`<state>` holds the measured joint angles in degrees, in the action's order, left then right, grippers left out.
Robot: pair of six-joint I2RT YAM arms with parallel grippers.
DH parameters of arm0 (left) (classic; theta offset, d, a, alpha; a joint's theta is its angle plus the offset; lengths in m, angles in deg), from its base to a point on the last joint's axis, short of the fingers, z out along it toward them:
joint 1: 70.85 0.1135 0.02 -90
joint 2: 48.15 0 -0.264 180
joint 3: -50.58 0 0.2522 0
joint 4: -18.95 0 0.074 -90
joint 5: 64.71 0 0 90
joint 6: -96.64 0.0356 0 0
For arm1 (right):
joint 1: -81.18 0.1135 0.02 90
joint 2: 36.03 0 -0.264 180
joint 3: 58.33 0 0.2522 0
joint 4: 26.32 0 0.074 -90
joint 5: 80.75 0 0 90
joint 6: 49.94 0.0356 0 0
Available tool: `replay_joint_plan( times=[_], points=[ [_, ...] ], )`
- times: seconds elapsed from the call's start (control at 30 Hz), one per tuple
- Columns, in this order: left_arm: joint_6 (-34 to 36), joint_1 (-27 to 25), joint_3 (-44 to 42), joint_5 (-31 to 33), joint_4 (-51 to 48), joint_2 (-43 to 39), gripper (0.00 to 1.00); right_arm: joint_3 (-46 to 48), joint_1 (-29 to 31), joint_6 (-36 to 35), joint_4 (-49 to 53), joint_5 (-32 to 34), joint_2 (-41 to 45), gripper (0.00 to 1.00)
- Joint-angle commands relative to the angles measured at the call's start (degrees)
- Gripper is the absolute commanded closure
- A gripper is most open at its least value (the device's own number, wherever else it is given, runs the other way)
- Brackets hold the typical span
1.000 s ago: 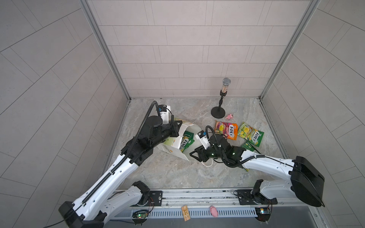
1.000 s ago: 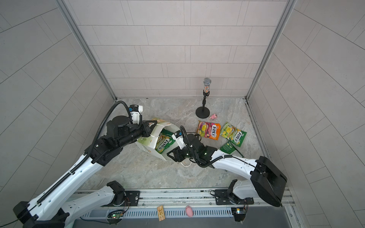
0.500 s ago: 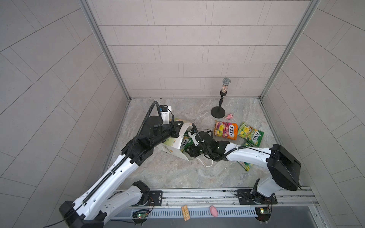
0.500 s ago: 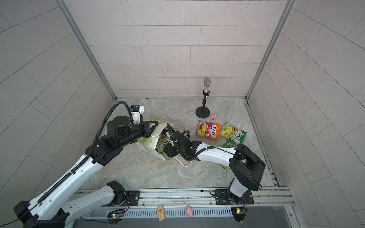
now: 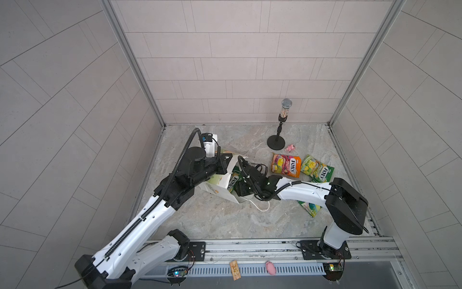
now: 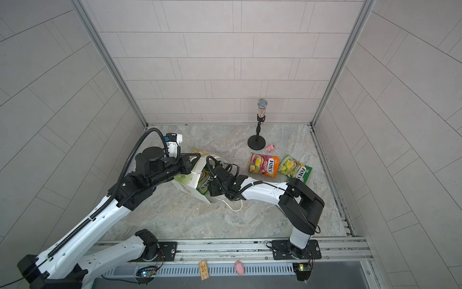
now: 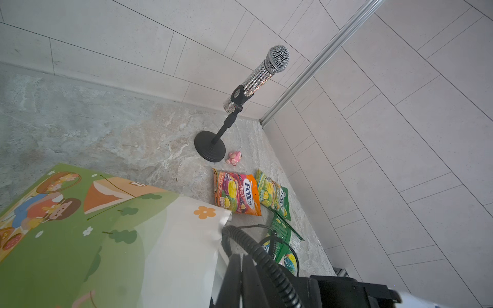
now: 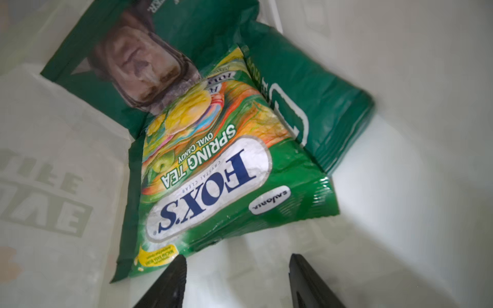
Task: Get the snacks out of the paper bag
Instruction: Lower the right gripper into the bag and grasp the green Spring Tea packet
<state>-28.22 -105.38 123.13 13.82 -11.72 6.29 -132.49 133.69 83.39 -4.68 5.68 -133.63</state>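
Inside the tilted white paper carrier bag (image 5: pixel 217 189), the right gripper (image 8: pixel 237 257) faces a glossy yellow-green FOX'S candy packet (image 8: pixel 213 170) lying straight ahead. Its long axis runs away from the fingers, and its near crimped edge sits just beside one fingertip (image 8: pixel 170 277). The packet rests on a large dark green crisp bag (image 8: pixel 306 88) deeper in. The jaws stand well apart, gripping nothing. The left gripper (image 5: pixel 226 162), closed, appears to pinch the carrier's upper rim, propping the mouth open. An orange-pink FOX'S packet (image 5: pixel 285 166) and a second yellow-green FOX'S packet (image 5: pixel 317 171) lie out on the marbled tabletop (image 5: pixel 225 220).
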Motion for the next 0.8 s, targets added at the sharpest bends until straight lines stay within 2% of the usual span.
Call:
replay_joint_plan(
  times=[0.0, 0.47, 0.77],
  points=[
    [0.9, -0.1, 0.3, -0.8, 2.1, 0.0, 1.00, -0.6, 0.3, 5.8, -0.8, 1.0, -1.0, 0.37],
    [0.5, -0.2, 0.1, -1.6, 2.5, 0.0, 1.00, -0.1, 0.1, 14.5, -7.0, 4.1, -3.2, 0.40],
    [0.6, -0.2, 0.0, -1.9, 2.5, -0.2, 1.00, 0.3, -0.4, 17.8, -11.1, 3.0, -4.6, 0.49]
  ],
)
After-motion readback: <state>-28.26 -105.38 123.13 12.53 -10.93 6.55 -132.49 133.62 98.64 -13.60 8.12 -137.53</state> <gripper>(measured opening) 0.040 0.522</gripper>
